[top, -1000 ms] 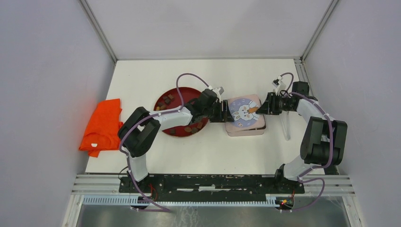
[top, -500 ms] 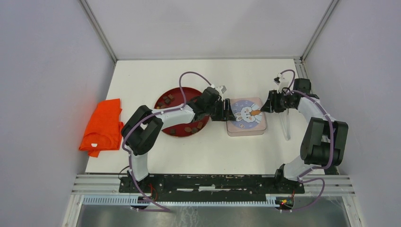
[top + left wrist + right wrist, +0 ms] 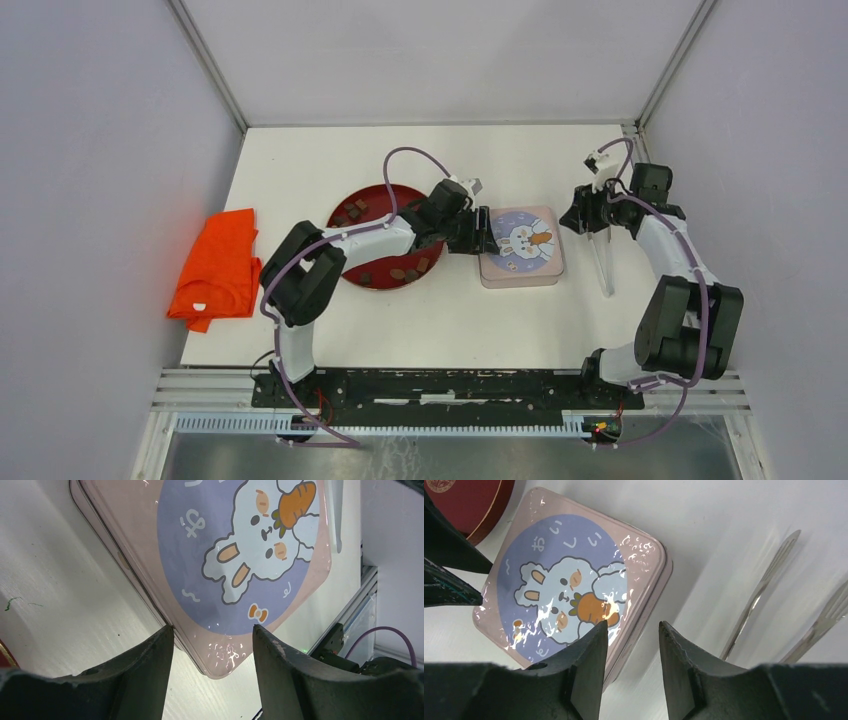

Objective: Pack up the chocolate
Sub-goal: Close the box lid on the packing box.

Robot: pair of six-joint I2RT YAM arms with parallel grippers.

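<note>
Several small brown pieces of chocolate [image 3: 403, 271] lie on the round dark-red plate [image 3: 377, 193] left of centre. To its right stands the pale pink box [image 3: 520, 246], closed by a lid with a rabbit and carrot picture [image 3: 240, 545]. My left gripper [image 3: 484, 233] is at the box's left side. It stands open [image 3: 212, 630], and the box's near corner lies between its fingers. My right gripper [image 3: 573, 214] hovers off the box's right edge, open [image 3: 633, 625], with that edge and bare table showing between its fingers. The inside of the box [image 3: 569, 580] is hidden.
An orange cloth [image 3: 215, 264] lies at the table's left edge. Metal tongs [image 3: 601, 258] lie right of the box, close under my right gripper, and show as shiny prongs [image 3: 759, 587] in the right wrist view. White walls enclose the table.
My right gripper has drawn back from the lid, to the right and farther away. The box's lid now lies square. My left gripper stays at its left side.
</note>
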